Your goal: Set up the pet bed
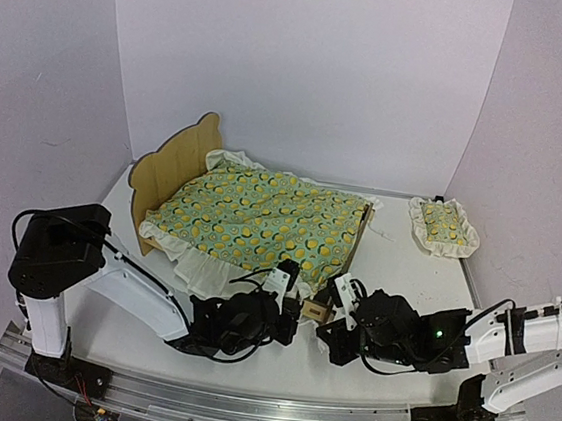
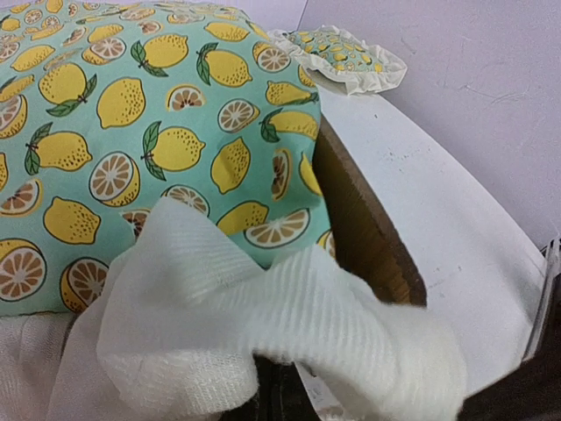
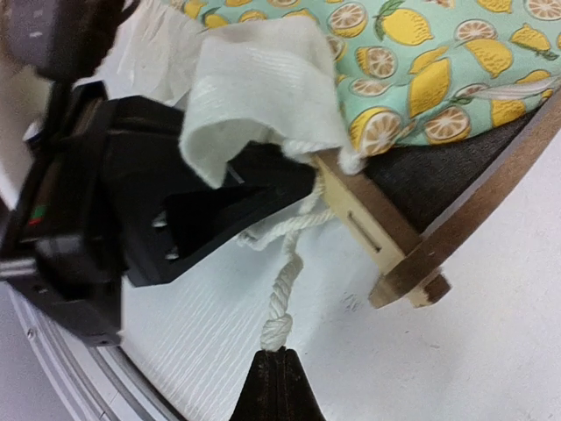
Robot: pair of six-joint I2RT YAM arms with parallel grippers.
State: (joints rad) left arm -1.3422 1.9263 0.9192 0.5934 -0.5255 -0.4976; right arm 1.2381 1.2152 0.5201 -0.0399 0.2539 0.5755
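White tabletop (image 1: 404, 284), pale lilac walls (image 1: 307, 62). At centre, the light plywood pet bed (image 1: 170, 171) lies under a lemon-print blanket (image 1: 261, 213). The left gripper (image 1: 289, 307) is closed on the blanket's white ruffle (image 3: 254, 88), and the right gripper (image 3: 279, 370) is closed on a white twisted cord (image 3: 285, 281).

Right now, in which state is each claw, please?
Left claw: closed on the blanket's white ruffle.
Right claw: closed on the white twisted cord.

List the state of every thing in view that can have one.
pet bed, standing upright, covered
blanket, spread over the bed, white ruffle hanging off the near edge
pillow, lying flat, apart from the bed
left tool, shut, ruffle draped over it
right tool, shut on the white cord
white cord, twisted, running from the bed's near corner into the right tool
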